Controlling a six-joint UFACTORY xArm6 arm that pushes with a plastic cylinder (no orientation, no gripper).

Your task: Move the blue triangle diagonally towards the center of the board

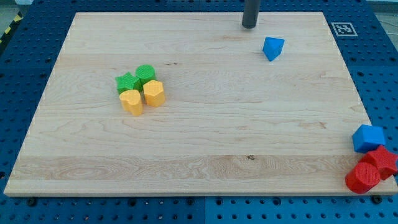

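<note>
The blue triangle (pixel 272 48) lies near the view's top, right of the middle, on the wooden board (pixel 199 143). My tip (pixel 249 25) stands on the board just up and to the left of the blue triangle, a short gap apart from it. The rod comes down from the view's top edge.
A cluster sits left of the middle: a green star (pixel 127 82), a green block (pixel 145 73), a yellow heart-like block (pixel 131 101) and a yellow hexagon-like block (pixel 153 93). At the bottom right corner lie a blue block (pixel 368 138) and two red blocks (pixel 380 160) (pixel 362 178). A marker tag (pixel 342 28) is at the top right.
</note>
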